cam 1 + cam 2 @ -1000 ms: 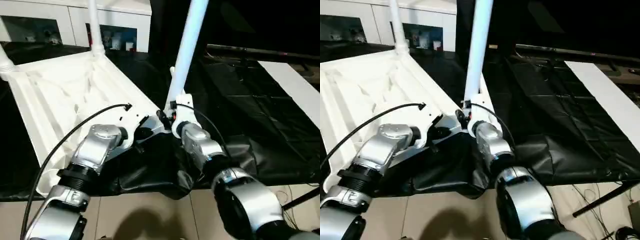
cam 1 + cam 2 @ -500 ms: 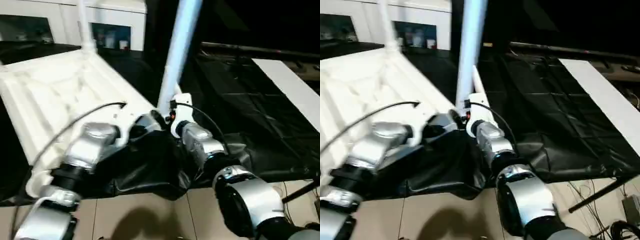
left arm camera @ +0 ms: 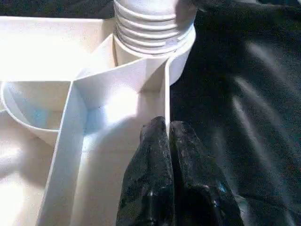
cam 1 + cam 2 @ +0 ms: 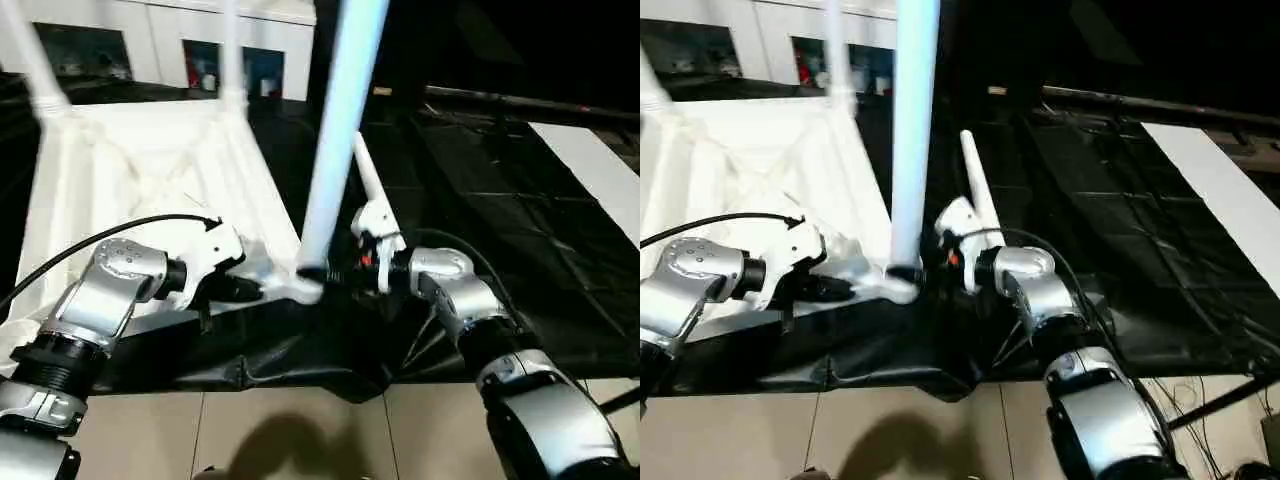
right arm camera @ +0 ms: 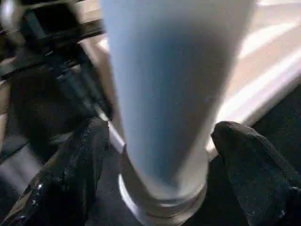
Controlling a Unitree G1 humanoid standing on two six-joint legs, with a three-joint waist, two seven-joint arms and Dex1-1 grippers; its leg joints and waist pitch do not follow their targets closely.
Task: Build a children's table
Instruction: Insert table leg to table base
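Note:
The white tabletop (image 4: 130, 180) lies ribbed side up on the black sheet. Two white tube legs (image 4: 232, 50) stand in its far sockets. A third leg (image 4: 340, 130) stands nearly upright in the near right corner socket (image 4: 305, 288). My right gripper (image 4: 318, 274) is shut on that leg just above the socket, with one black finger (image 5: 70, 179) on each side of the tube. My left gripper (image 3: 164, 127) is shut on the tabletop's thin rim wall beside the same socket. Another white tube (image 4: 365, 180) lies on the sheet beyond my right gripper.
The black-sheeted worktable (image 4: 500, 200) stretches to the right, its front edge close to me with tiled floor (image 4: 300, 430) below. A long flat white board (image 4: 600, 170) lies at the far right. White cabinets (image 4: 150, 40) stand behind the table.
The view has shifted. The held leg has moved left and nearer to me at its foot. My right forearm now reaches it from the right side. The left gripper stays on the rim.

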